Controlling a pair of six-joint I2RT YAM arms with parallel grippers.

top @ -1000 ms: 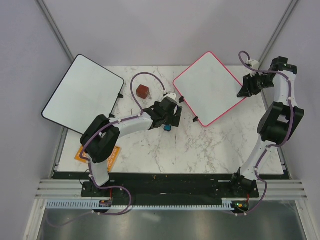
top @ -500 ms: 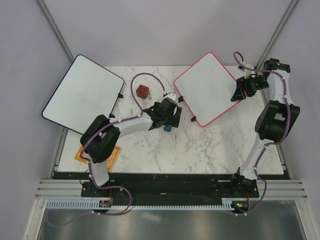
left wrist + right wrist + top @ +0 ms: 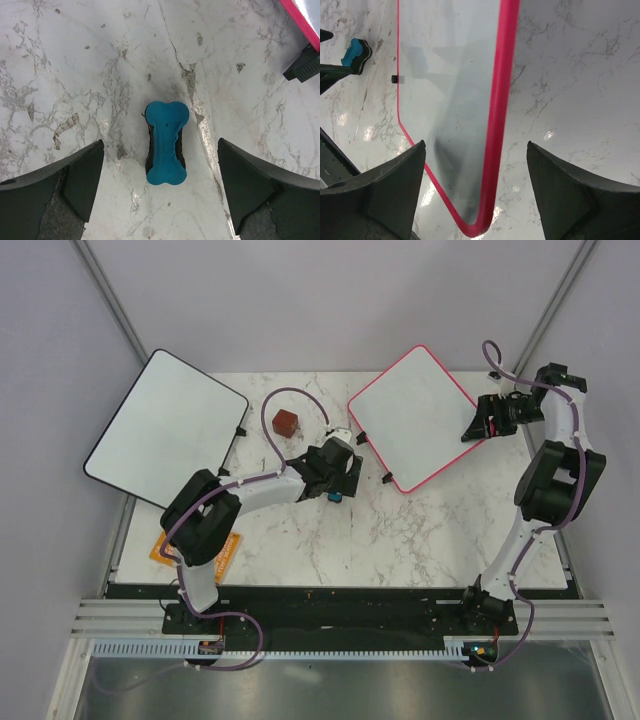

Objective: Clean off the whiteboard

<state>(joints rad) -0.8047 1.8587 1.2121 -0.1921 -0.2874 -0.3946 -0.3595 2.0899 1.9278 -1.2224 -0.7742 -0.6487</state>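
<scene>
While spread wide, left gripper (image 3: 160,150) hangs over blue eraser (image 3: 166,142) on bench (image 3: 75,75), untouching; right gripper (image 3: 476,150), equally spread, straddles pink edge of whiteboard (image 3: 450,75), grasping nothing.

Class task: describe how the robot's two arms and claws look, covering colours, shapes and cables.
The left arm and right arm have white links joined by bulky black joint housings. A thin purple cable loops along each. The left claw and right claw have broad, wedge-shaped, matte dark grey fingers.
</scene>
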